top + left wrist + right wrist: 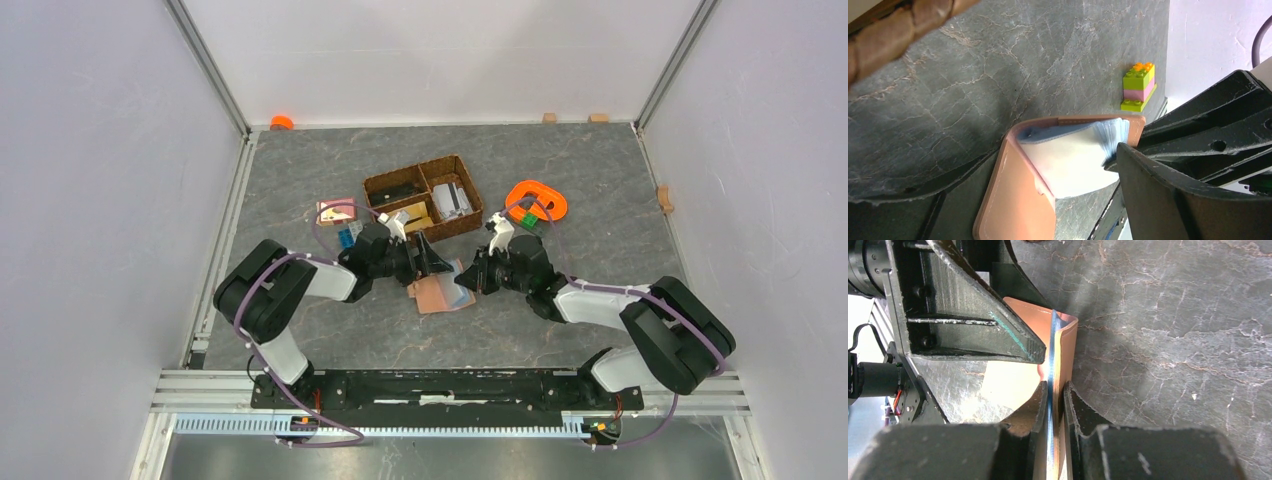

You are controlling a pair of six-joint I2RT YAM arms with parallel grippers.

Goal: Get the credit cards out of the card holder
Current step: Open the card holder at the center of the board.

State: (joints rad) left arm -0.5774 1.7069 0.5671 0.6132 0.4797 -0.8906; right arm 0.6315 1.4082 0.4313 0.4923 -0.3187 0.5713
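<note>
**Leather card holder held open by the right gripper, no card drawn yet**

At the left, the left gripper (428,262) stood with its fingers spread wide, one on either side of the card holder (1018,200). The holder lay at mid-table on the near side of the woven basket (395,178), with one reddish-brown cover low against the grey surface. Pale sleeves (1073,160) fanned up from its fold. At the right, the right gripper (1054,387) had its fingers pressed together on the raised leaf of the holder, pinching the cover and a blue-edged sleeve upright.

The step in hand was judged to be opening and steadying the holder; extraction had not begun. The next move would call for one gripper to hold the holder fast. The other would need to close on the edge of a single card and pull along the sleeve's mouth without dragging the whole holder.

Counted left to right: one left gripper, one card holder, one right gripper and, further right, one stack of toy bricks (1139,85). The credit cards could not be counted: none showed free on the table, and the sleeves hid whatever they held
</note>
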